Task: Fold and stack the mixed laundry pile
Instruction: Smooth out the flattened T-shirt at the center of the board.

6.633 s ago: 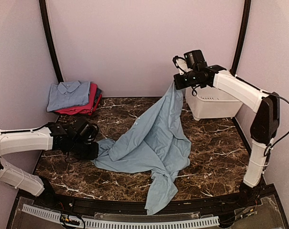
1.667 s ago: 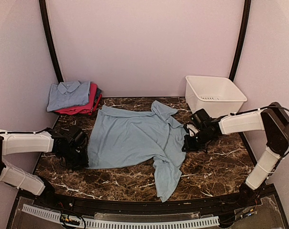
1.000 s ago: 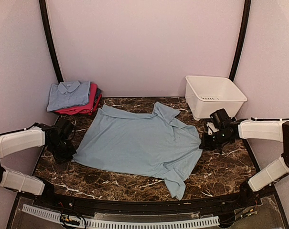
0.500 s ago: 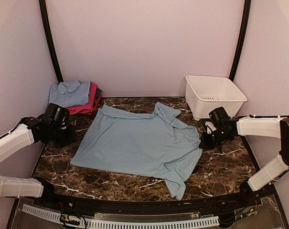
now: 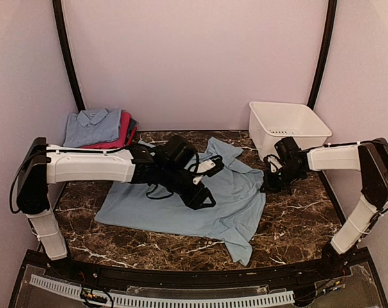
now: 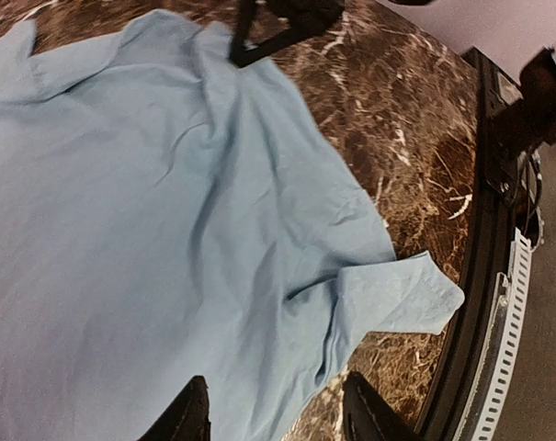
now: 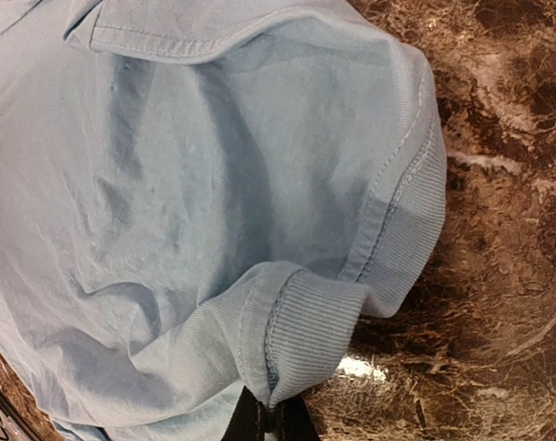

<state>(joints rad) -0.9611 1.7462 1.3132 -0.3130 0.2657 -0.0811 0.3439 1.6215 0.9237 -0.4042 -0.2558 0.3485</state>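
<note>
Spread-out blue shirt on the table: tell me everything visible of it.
The pale blue shirt is thin, soft cloth with a ribbed collar and short sleeves. It lies spread nearly flat, lightly wrinkled, on the dark marble table, one sleeve trailing toward the near edge. The right hand is shut on the ribbed collar; the left hand is open above it.

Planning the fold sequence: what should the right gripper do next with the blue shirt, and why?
Likely draw the right gripper inward, laying the collar over the shirt: it is shut on that ribbed collar, and the shirt lies spread flat.
</note>
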